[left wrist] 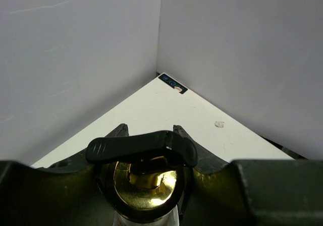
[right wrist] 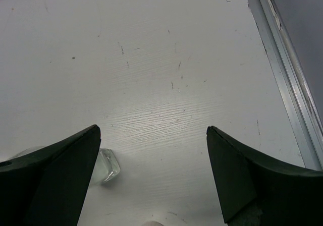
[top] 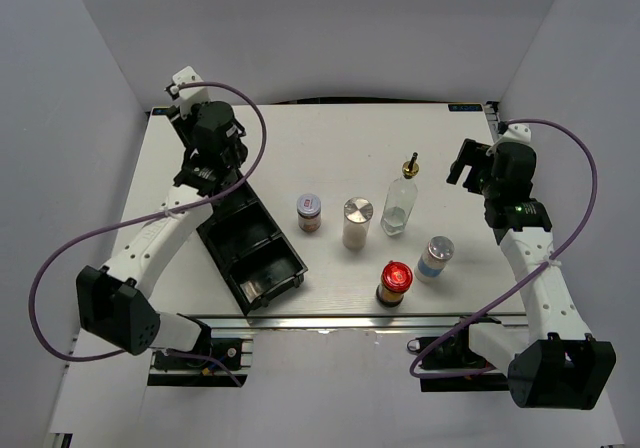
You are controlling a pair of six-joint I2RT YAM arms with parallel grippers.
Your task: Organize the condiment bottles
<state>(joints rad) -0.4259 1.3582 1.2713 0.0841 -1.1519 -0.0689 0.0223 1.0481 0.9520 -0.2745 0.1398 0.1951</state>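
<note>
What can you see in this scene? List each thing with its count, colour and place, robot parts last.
standing tall bottle: one, clear glass with gold spout, right of centre
held tall bottle: one, gold spout, in the left gripper
purple-lidded jar: one, centre, nearest the tray
silver-lidded jars: two, one at centre, one blue-labelled to the right
red-lidded jar: one, near edge
tray: one, black, divided, left of the jars
table: one, white
cables: two, purple, one looping from each arm
left gripper: black, shut on the held tall bottle
right gripper: black, open, over bare table at far right
</note>
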